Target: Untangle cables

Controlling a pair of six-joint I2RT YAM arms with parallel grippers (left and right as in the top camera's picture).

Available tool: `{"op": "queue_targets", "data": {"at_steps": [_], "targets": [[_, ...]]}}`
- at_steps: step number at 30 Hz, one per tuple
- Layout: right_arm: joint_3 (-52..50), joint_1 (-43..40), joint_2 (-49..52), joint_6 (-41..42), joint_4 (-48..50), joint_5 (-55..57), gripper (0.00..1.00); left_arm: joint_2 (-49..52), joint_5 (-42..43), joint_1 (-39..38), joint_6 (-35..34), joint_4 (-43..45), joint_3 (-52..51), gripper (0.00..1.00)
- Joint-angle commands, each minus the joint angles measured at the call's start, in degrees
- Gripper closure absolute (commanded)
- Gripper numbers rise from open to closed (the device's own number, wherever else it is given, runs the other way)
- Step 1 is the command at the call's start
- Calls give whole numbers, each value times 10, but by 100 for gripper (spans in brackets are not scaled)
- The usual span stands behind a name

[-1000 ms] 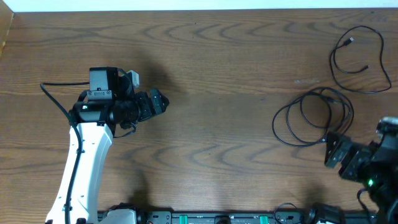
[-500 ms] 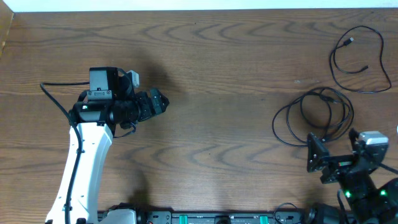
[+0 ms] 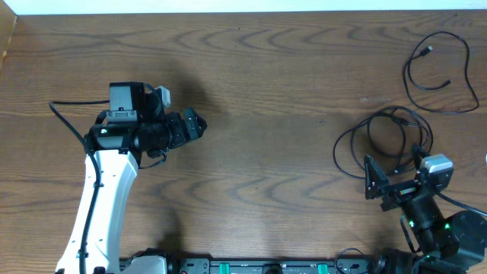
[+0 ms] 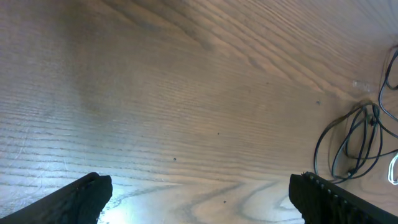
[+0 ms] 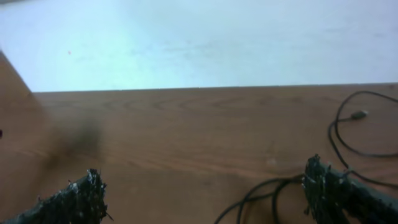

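A tangle of looped black cables (image 3: 384, 141) lies on the wooden table at the right. It also shows in the left wrist view (image 4: 348, 146) and the right wrist view (image 5: 261, 194). A separate black cable (image 3: 445, 76) with small plug ends lies at the far right; it also shows in the right wrist view (image 5: 348, 134). A bit of white cable (image 3: 485, 160) shows at the right edge. My right gripper (image 3: 374, 185) is open and empty just below the tangle. My left gripper (image 3: 195, 125) is open and empty, far to the left of the cables.
The table's far edge (image 3: 243, 13) meets a white wall. The left arm's own thick black cable (image 3: 65, 114) loops out at the left. The robot's base rail (image 3: 259, 266) runs along the front edge.
My right gripper has swung left and up from the lower right corner to just below the looped cables. The left arm and the cables have not moved.
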Motion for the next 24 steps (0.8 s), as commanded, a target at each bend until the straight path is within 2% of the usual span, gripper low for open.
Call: {"op": "queue_targets", "data": {"at_steps": [1,13,17,24], "targets": [[-18,2,-5,5,14,-27,1,-7,-5,2,1,-2,3,3],[-35,17,-8,5,17,-32,1,-7,-5,2,1,-2,3,3],[-35,54,-8,5,20,-8,1,-7,-5,2,1,-2,3,3],[-35,162,-8,5,53,112,1,-7,-5,2,1,-2,3,3]]}}
